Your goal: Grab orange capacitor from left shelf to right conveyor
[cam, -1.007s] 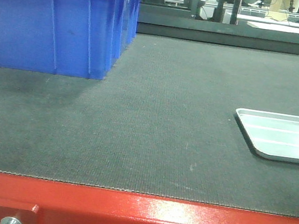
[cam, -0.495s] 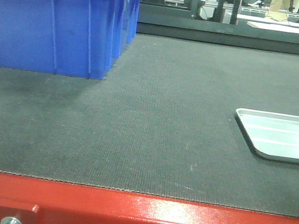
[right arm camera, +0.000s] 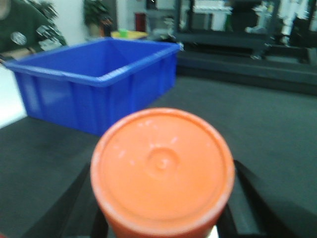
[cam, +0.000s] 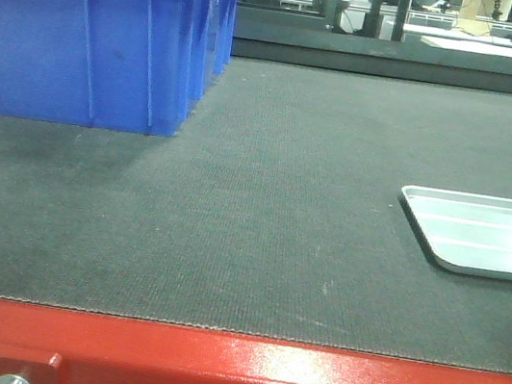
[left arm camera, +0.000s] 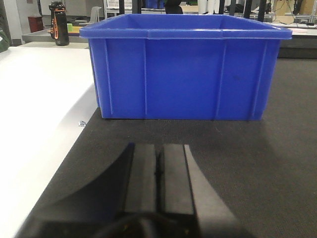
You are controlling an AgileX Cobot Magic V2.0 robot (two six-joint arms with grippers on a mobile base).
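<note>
Orange capacitor (right arm camera: 162, 168) clamped by its sides in right gripper (right arm camera: 164, 210); seems rigid, slick, light. Blue bin (right arm camera: 99, 89) at 10 o'clock.

White tabletop (left arm camera: 34, 109), black uprights (cam: 376, 6), bright workbenches (cam: 502, 51) behind

This looks like an industrial workshop or factory test floor. A wide dark conveyor belt (cam: 272, 214) runs in a bolted red metal frame (cam: 229, 363), carrying a blue plastic parts bin (cam: 85, 38) and a silver tray (cam: 492, 239). Behind it stand workbenches (cam: 494, 45) with equipment and dark machine frames.
</note>
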